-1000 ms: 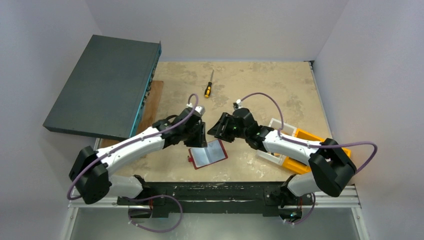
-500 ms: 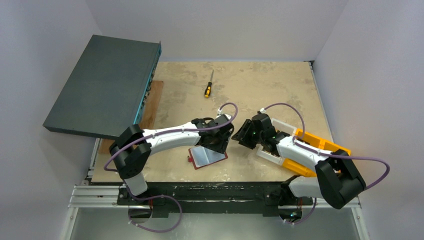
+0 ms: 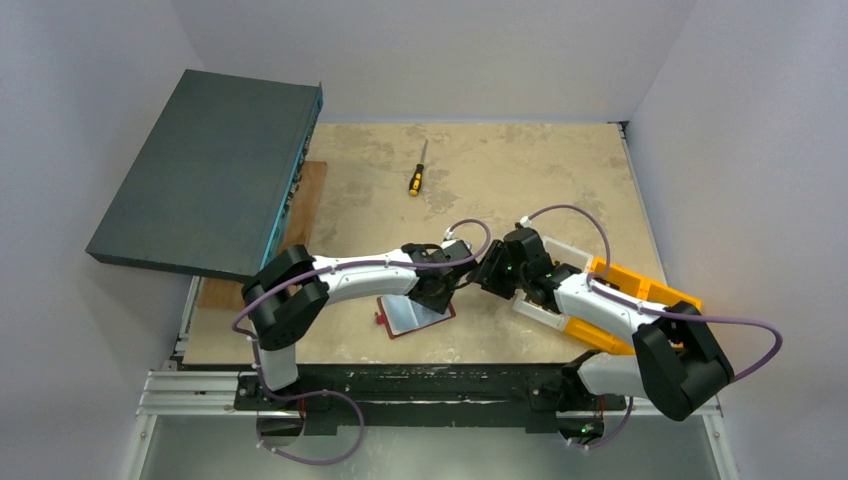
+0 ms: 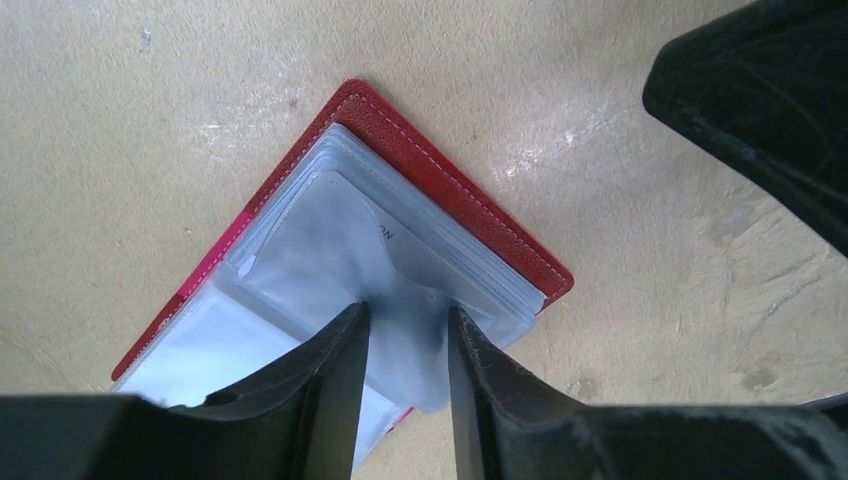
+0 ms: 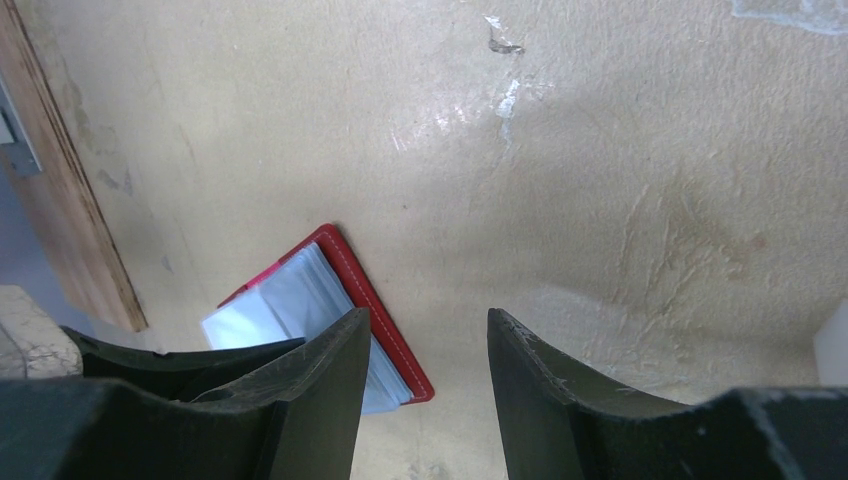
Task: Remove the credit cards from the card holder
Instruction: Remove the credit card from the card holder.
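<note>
– Card holder (image 3: 402, 320): where does it lie among everything else?
– Start with the counter (image 3: 540, 170), tan and mottled, filling the middle of the overhead view. At the upper left sits a big dark grey flat box (image 3: 205, 185), tilted, with a wooden board (image 3: 308, 205) along its lower right side. Both arms reach in from the bottom and meet near the centre. An orange bin (image 3: 640, 285) and a white bin (image 3: 535, 308) sit at the right, partly under the right arm.
– And the holder itself?
– Lower centre, lying open and flat on the counter, red cover down, clear sleeves up. Of the credit cards (image 4: 310, 235), one pale card shows through the top sleeve.
– The left gripper (image 4: 405, 312)?
– Right over the holder, its jaws only narrowly parted, both tips down at the clear sleeve.
– The right gripper (image 5: 428, 322)?
– Just right of the holder, above bare counter, jaws moderately wide, holding nothing.
– Anything smaller?
– A yellow-and-black screwdriver (image 3: 416, 176) in the upper middle, well apart from the holder
</note>
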Controlling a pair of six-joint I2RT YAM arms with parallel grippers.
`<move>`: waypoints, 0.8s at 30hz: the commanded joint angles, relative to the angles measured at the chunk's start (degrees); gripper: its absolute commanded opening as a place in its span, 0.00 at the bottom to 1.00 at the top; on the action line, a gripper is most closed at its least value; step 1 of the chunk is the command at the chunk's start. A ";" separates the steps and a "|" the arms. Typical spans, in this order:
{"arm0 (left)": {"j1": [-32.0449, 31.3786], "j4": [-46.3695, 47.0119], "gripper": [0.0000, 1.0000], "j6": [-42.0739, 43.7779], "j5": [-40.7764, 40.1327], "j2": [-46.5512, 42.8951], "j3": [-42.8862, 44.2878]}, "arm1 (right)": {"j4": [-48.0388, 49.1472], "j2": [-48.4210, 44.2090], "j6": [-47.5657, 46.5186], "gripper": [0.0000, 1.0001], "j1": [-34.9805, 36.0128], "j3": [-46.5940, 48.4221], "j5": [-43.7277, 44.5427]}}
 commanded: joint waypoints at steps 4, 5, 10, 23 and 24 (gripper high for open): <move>0.61 1.25 0.10 0.92 -0.64 -0.78 -2.98 | 0.58 -0.64 -2.35 0.47 0.04 1.14 -0.67; 0.97 1.96 0.08 1.07 0.06 -1.74 -3.64 | 1.51 -0.41 -2.43 0.47 0.12 0.91 -1.63; 3.15 11.34 0.00 4.01 6.87 -7.95 -9.91 | 4.23 0.54 -2.00 0.47 3.91 1.60 -3.90; 7.99 24.26 0.00 5.64 18.10 -17.81 -20.11 | 8.82 7.66 1.27 0.46 13.21 7.03 -2.05; 8.16 24.86 0.00 5.06 18.58 -18.08 -20.81 | 8.57 8.24 1.36 0.45 13.50 7.52 -1.46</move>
